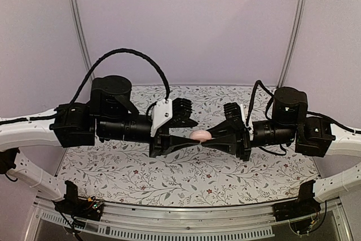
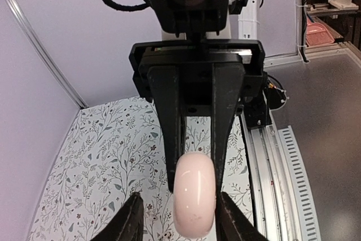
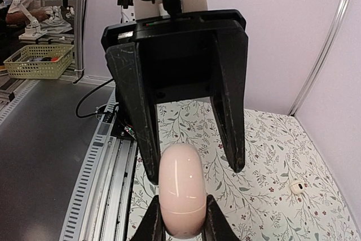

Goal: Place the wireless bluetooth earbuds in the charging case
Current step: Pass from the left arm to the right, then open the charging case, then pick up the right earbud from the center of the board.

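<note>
While the right hand [image 3: 183, 221] clamped the charging case [image 1: 199, 135], the left hand [image 2: 180, 224] gaped around it.
It looked light, glossy and slippery; its broad faces seemed the safest hold.

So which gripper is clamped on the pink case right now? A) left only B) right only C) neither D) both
B: the right gripper presses on both sides of the charging case, while the left gripper stands open, with gaps either side of the case.
</note>
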